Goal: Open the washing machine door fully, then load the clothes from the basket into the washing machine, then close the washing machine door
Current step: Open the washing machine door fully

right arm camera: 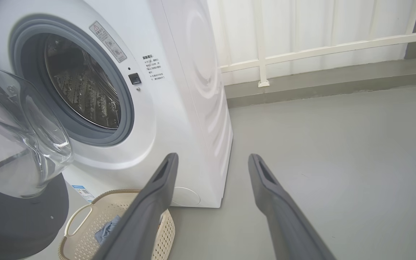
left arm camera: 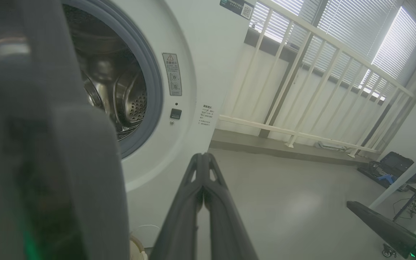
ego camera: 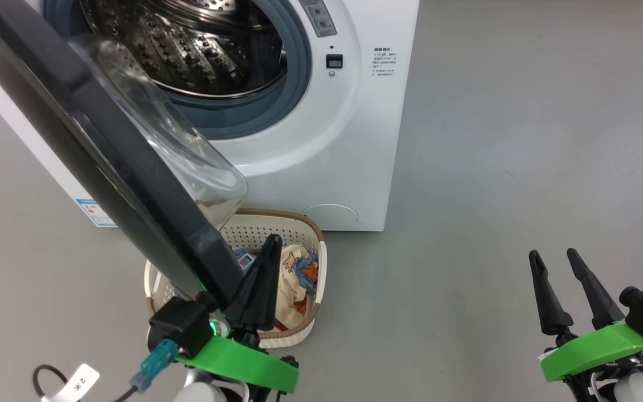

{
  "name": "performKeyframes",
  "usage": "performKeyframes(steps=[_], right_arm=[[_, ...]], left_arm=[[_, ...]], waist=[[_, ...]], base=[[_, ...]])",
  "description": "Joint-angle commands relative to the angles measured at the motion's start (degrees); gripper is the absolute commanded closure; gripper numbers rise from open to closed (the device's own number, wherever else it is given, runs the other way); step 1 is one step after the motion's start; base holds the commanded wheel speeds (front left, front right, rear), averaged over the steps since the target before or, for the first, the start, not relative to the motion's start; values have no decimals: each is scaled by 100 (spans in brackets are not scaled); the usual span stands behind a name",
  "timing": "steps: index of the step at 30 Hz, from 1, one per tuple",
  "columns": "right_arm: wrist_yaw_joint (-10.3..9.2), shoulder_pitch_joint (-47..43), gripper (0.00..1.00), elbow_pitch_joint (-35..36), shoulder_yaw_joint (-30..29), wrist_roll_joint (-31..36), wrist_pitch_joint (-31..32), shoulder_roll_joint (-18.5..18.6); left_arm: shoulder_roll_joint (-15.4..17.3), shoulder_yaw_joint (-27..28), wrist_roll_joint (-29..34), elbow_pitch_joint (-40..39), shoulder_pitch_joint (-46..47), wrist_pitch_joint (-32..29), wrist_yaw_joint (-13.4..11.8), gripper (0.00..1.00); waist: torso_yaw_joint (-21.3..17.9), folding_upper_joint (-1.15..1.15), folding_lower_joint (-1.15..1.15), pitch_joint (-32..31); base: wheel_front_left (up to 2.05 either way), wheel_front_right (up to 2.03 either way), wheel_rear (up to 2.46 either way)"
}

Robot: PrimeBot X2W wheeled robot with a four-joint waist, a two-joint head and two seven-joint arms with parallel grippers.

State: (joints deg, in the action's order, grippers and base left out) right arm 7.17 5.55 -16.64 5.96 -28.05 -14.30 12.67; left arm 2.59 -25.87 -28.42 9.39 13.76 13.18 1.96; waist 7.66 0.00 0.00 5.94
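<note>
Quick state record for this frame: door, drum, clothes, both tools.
washing machine door: open, lower edge over basket
drum: no clothes seen inside
clothes: in the basket
left tool: shut, beside the door's edge
right tool: open, empty, above floor

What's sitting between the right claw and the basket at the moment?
Nothing: the head view shows bare grey floor across the whole stretch from the right claw, whose fingers stand apart, to the basket.
</note>
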Motion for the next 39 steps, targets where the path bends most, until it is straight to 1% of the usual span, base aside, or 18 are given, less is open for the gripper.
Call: performKeyframes(steps=[1, 7, 15, 30, 39], right_arm=[[32, 146, 0, 152, 121, 84, -70, 85], [32, 161, 0, 145, 142, 70, -70, 91], [32, 156, 0, 171, 139, 74, -70, 109], [32, 155, 0, 193, 224, 81, -70, 170], [32, 146, 0, 220, 213, 73, -70, 230]], left_arm=[[30, 180, -45, -34, 240, 67, -19, 100], [29, 309, -173, 330, 327, 143, -19, 100], [29, 505, -176, 541, 356, 175, 21, 100], [29, 911, -72, 363, 21, 181, 21, 100], [33, 1082, 101, 216, -230, 181, 28, 100]], waist=[[6, 0, 0, -1], [13, 0, 0, -28], [42, 0, 0, -30], [219, 0, 0, -78], [470, 0, 0, -44]], base=[[0, 0, 0], [0, 0, 0], [0, 0, 0], [0, 0, 0], [0, 0, 0]])
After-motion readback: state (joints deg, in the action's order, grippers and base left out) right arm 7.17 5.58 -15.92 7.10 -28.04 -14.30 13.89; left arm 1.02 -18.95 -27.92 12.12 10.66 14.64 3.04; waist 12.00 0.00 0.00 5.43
